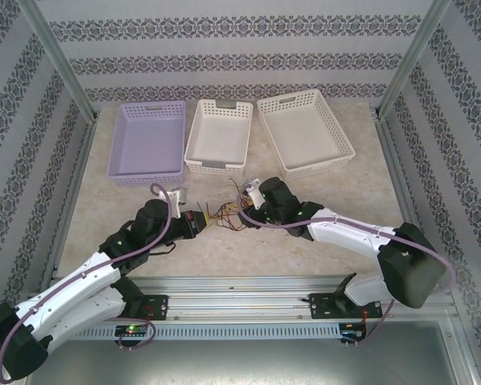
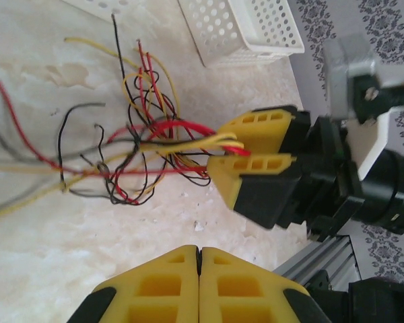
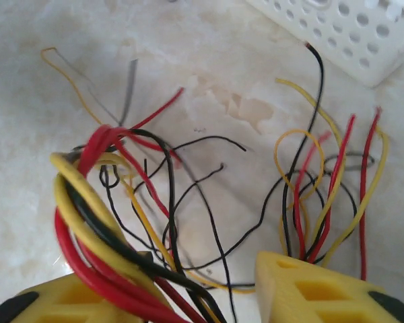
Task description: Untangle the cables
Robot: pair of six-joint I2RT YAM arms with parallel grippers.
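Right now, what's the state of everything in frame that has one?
Thin red, yellow and black cables: tangled in one heap, none in a basket.
Left gripper: shut, nothing seen between its fingers.
Right gripper: partly open, closing on a bundle of the cables.
Lilac perforated plastic basket: upright, empty.
Middle white perforated plastic basket: upright, empty.
Right white perforated plastic basket: upright, empty.
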